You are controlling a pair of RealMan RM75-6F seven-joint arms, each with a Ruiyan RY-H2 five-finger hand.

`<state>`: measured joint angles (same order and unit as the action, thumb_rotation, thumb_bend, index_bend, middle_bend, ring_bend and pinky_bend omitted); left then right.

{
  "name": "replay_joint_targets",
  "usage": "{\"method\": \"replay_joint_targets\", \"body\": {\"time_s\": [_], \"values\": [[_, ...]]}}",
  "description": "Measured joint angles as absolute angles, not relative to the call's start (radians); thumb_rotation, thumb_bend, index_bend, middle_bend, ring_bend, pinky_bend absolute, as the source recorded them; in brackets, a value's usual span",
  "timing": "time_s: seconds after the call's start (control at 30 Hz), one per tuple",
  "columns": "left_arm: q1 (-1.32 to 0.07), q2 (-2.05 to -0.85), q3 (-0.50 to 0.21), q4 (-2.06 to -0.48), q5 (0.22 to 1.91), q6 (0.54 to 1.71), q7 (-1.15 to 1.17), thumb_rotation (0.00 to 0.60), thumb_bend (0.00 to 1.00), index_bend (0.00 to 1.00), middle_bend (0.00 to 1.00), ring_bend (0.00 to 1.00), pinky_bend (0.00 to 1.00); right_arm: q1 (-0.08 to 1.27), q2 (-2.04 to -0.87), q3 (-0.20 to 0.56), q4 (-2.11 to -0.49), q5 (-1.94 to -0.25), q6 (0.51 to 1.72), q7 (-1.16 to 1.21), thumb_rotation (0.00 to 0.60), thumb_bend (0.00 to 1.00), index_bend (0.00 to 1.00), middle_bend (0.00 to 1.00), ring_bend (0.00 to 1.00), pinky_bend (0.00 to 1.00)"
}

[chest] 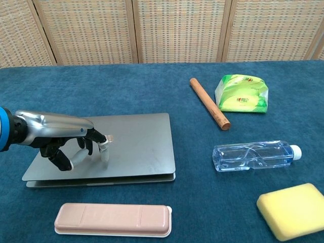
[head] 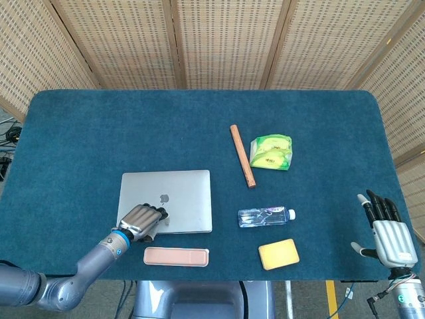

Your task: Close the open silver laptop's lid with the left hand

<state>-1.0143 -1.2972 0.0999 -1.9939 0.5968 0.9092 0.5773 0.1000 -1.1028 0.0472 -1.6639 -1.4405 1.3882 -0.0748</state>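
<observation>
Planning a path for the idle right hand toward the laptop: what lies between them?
In the head view, the water bottle and yellow sponge lie between the right hand and the laptop.

The blue table [head: 133,126] bears a laptop [head: 179,199], pink case [head: 176,256], bottle [head: 264,216], sponge [head: 278,254], wooden stick [head: 242,165] and green packet [head: 271,152].

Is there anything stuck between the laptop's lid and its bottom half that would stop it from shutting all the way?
Nothing visible. The left robot hand presses on top of the silver laptop lid, and only a thin gap shows along the front edge. The pink case lies on the table in front, apart from the laptop.
</observation>
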Motion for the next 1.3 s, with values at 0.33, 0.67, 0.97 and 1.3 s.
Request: {"method": "replay_joint_targets", "body": {"time_s": [0.33, 0.67, 0.97, 1.3], "values": [[-1.023, -1.301, 0.11, -1.989, 0.584, 0.902, 0.588, 0.6, 0.78, 0.31, 0.23, 0.25, 0.2, 0.1, -1.103, 0.047, -1.664, -1.44, 1.388, -0.077, 0.6, 0.05, 0.0, 0.0, 0.0, 0.0], [-1.009, -1.291, 0.099, -2.003, 0.614, 0.929, 0.56, 0.6, 0.53, 0.31, 0.22, 0.25, 0.2, 0.101, -1.103, 0.048, -1.664, -1.44, 1.387, -0.076, 0.6, 0.05, 0.0, 0.0, 0.0, 0.0], [-0.909, -1.251, 0.09, -2.027, 0.806, 1.059, 0.486, 0.6, 0.32, 0.2, 0.0, 0.02, 0.02, 0.101, -1.103, 0.048, -1.664, -1.441, 1.389, -0.079, 0.6, 0.05, 0.0, 0.0, 0.0, 0.0], [-0.668, -1.238, 0.111, -1.918, 1.074, 1.305, 0.319, 0.6, 0.3, 0.1, 0.0, 0.0, 0.0, 0.099, -1.105, 0.049, -1.664, -1.439, 1.392, -0.082, 0.6, 0.05, 0.0, 0.0, 0.0, 0.0]]}}
